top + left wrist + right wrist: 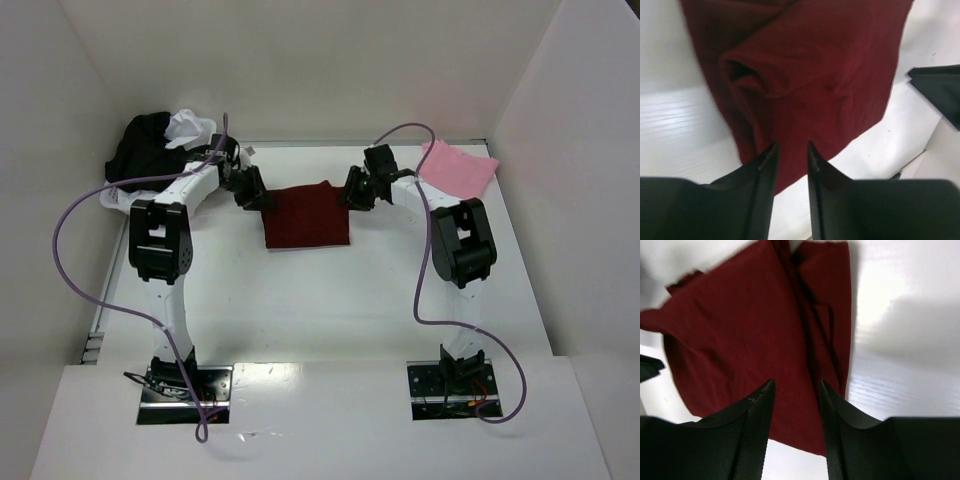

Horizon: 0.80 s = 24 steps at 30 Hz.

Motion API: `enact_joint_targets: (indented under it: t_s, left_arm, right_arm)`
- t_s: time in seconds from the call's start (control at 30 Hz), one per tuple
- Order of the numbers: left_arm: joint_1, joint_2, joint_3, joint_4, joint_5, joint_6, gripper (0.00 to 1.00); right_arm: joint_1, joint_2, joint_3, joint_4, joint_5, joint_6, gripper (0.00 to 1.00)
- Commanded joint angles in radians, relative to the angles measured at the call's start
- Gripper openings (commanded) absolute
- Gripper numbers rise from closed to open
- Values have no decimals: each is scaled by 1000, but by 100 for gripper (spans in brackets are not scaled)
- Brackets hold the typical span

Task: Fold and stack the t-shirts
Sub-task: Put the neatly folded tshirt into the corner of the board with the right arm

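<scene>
The maroon t-shirt lies far-centre on the table, your left fingers and right fingers parted, empty, at its far corners; pinch both evenly, then fold square.

Black fingers apart over maroon t-shirt; white table beneath
</scene>
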Motion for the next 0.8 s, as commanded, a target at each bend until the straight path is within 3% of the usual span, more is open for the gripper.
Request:
enact_joint_targets:
  t_s: [0.0,0.1,0.33,0.43,0.53,0.6,0.77]
  left_arm:
    - [-12,7,7,95,30,-14,33]
    - [-12,60,28,106,7,-23,33]
    - [18,117,25,143,-56,-100,59]
    - [27,137,47,143,-56,-109,65]
    - [27,124,75,134,-29,-85,76]
    - [27,82,75,124,-18,-67,84]
    - [27,-26,75,98,6,-33,93]
  right_arm:
    - [18,-47,-27,71,-1,-26,45]
    - [28,-47,-65,82,-1,-26,43]
    - [28,-38,-104,91,22,-46,42]
    - [28,-60,-104,91,33,-46,42]
    - [28,-72,-95,82,75,-55,51]
    - [28,-81,-74,82,94,-75,62]
    - [18,-19,-8,35,60,-100,79]
